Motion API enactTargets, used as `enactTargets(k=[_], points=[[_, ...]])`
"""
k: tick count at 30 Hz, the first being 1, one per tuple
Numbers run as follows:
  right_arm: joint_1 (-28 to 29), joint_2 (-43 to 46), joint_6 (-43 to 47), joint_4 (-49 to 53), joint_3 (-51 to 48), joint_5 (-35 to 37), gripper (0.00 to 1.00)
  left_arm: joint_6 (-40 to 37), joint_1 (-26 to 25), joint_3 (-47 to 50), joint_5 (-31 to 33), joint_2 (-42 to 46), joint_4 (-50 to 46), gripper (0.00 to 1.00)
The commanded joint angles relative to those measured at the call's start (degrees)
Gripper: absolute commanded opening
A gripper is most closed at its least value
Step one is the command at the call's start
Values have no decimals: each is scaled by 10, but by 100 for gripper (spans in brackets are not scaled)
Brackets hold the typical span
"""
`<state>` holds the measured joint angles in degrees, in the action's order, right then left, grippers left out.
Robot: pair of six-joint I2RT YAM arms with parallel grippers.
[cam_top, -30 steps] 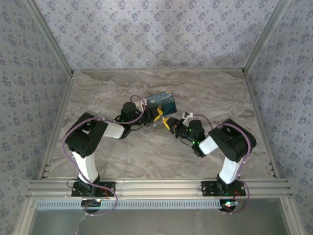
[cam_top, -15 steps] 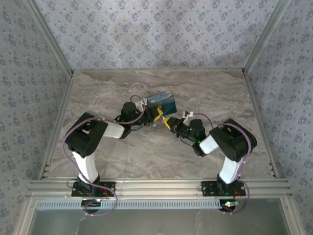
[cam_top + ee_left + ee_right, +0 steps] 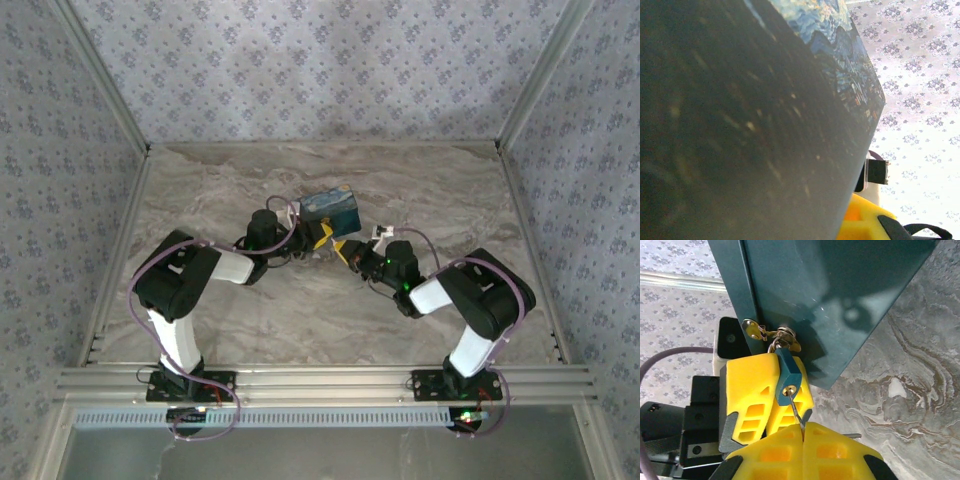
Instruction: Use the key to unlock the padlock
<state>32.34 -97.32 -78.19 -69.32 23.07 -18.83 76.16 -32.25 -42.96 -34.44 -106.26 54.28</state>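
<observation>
Right gripper (image 3: 802,434) pinched the key (image 3: 795,410), blade seated in the padlock (image 3: 788,372). Left gripper (image 3: 322,236) clamped the padlock, which hung from the box (image 3: 840,300) hasp (image 3: 771,333).

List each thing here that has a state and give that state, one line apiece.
box: lid shut, hasp fastened.
padlock: hanging from the hasp, shackle looks closed.
key: blade in the padlock's keyhole.
left gripper: shut on the padlock.
right gripper: shut on the key.
</observation>
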Motion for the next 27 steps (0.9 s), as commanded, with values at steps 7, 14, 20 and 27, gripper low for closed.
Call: enactTargets(k=[7,14,20,27], points=[[-4,-69,-114,-105,14,9,0,0,-6,7,-38,-2,38,0],[-5,-63,-129,-105,21,9,0,3,-6,10,-39,-5,48,0],[-10,-51,-135,-106,21,7,0,4,-6,14,-41,-6,52,0],[-9,-54,-76,-84,24,-1,0,5,-6,15,-40,-6,54,0]])
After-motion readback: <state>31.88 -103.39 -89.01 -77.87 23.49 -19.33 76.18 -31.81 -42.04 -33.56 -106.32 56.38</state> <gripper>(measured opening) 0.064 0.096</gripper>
